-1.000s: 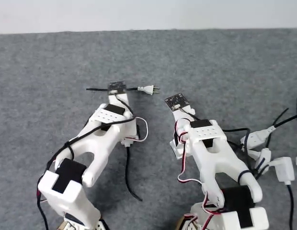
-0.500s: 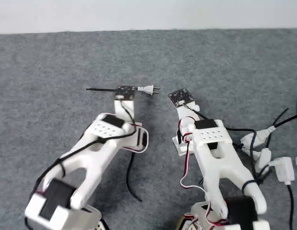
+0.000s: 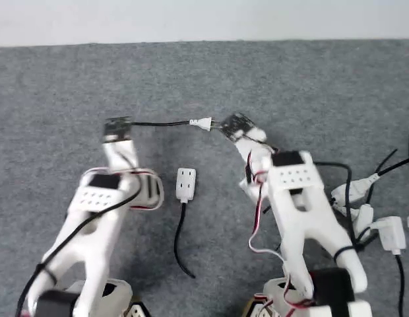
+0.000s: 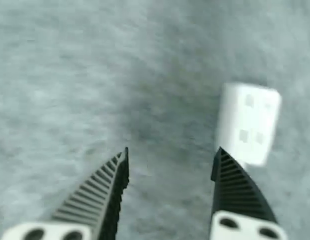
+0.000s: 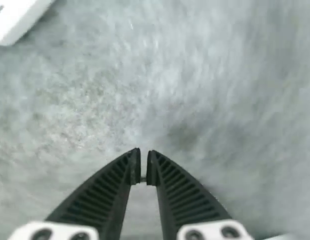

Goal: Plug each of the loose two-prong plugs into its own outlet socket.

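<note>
A white two-prong plug (image 3: 203, 123) lies on the grey carpet at the back, its black cord running left. A white outlet socket (image 3: 185, 183) lies nearer, with a black cord trailing toward the front. My left gripper (image 4: 170, 155) hangs open over bare carpet, and the outlet socket (image 4: 247, 122) sits just beyond one fingertip. The left arm (image 3: 102, 205) stands left of the socket. My right gripper (image 5: 142, 152) is shut with nothing in it, above carpet. The right arm's (image 3: 293, 191) tip ends just right of the plug.
Several white plugs and sockets with black cables (image 3: 366, 211) are bunched at the right edge. A white piece (image 5: 15, 17) shows at a corner of the right wrist view. Open carpet stretches behind the plug to the pale wall (image 3: 204, 20).
The left arm has swung to the left, uncovering the outlet socket it stood over. The right arm's tip has moved left and back, closer to the plug. The plug has stayed put.
</note>
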